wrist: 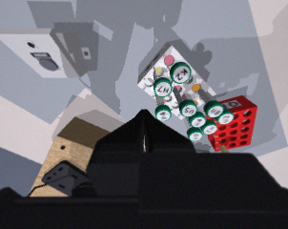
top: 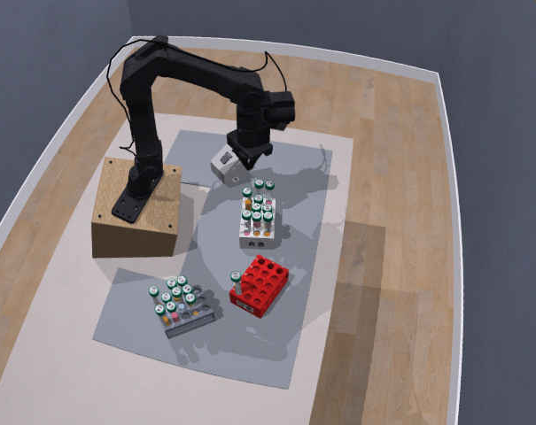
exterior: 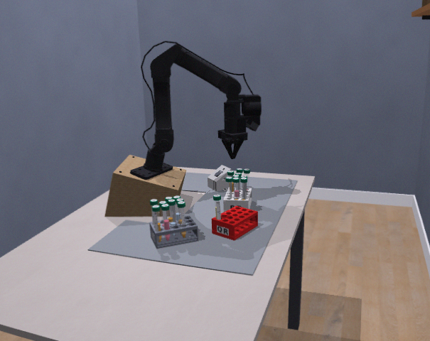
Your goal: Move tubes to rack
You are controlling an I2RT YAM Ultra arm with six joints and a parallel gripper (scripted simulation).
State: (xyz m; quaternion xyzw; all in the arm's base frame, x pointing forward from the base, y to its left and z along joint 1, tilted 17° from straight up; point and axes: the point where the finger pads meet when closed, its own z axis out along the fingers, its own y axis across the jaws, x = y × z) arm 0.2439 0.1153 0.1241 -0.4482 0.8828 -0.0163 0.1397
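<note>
Pincer (top: 249, 167) (exterior: 232, 158) (wrist: 144, 114) of mine hung narrow and empty above the mat, near the white rack (top: 257, 240) (exterior: 237, 202) (wrist: 143, 81) of green-capped tubes; one tube (top: 237, 284) (exterior: 217, 208) stood in the red rack (top: 260, 305) (exterior: 234, 231) (wrist: 253, 106).

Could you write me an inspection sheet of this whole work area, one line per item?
Surface: pale table with a grey-blue mat.
Job's things: grey rack and white rack hold several green-capped tubes; red rack holds one.
Button box: white-grey, beyond the white rack.
Clutter: nothing seen.
End effector: shut, empty, raised.
Cables: black one looping along the arm.
Surroundings: blue-grey walls, wooden floor.
</note>
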